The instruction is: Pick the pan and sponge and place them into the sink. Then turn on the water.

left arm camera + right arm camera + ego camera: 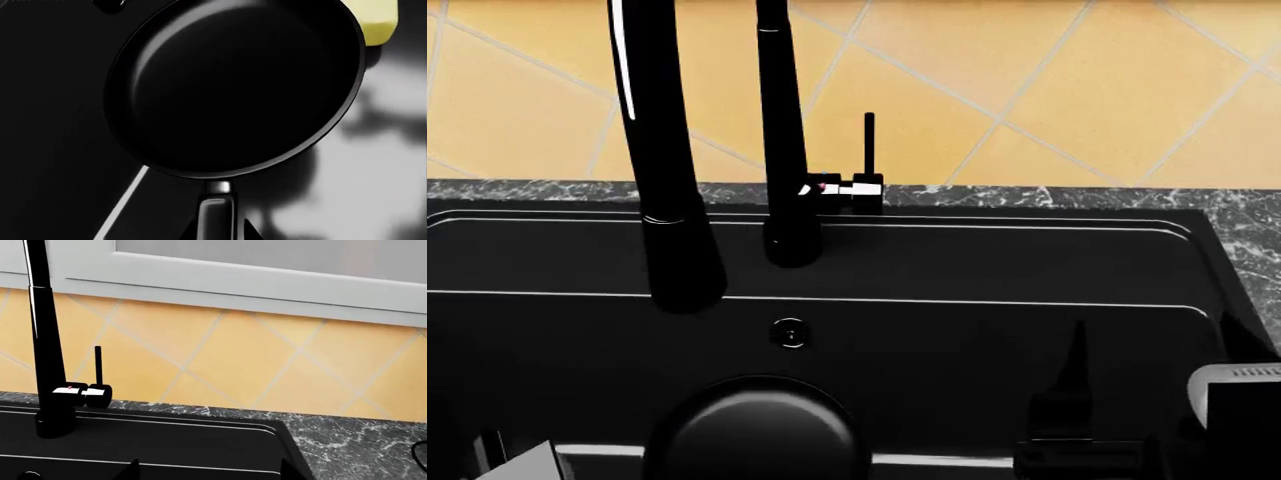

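One grey marbled desk (360, 440), backed by yellow diagonal tiles (1054, 90), frames your matte black sink (988, 340). Your glossy round pan (233, 85) hangs over its edge, handle toward the left tool; pale sponge (377, 20) beside it. Neither tool's opening can be told.

The sink (1174, 270) is set into the surface (1248, 215), which runs behind it and along its right side. The faucet (787, 150) is mounted on the rear ledge of the sink, with its lever (868, 150) just to its right. A tiled wall (1028, 90) is seen behind the surface. The pan (233, 90) is seen partly over the sink edge and partly over the surface, the sponge (377, 20) lying just beyond its rim, opposite the handle.
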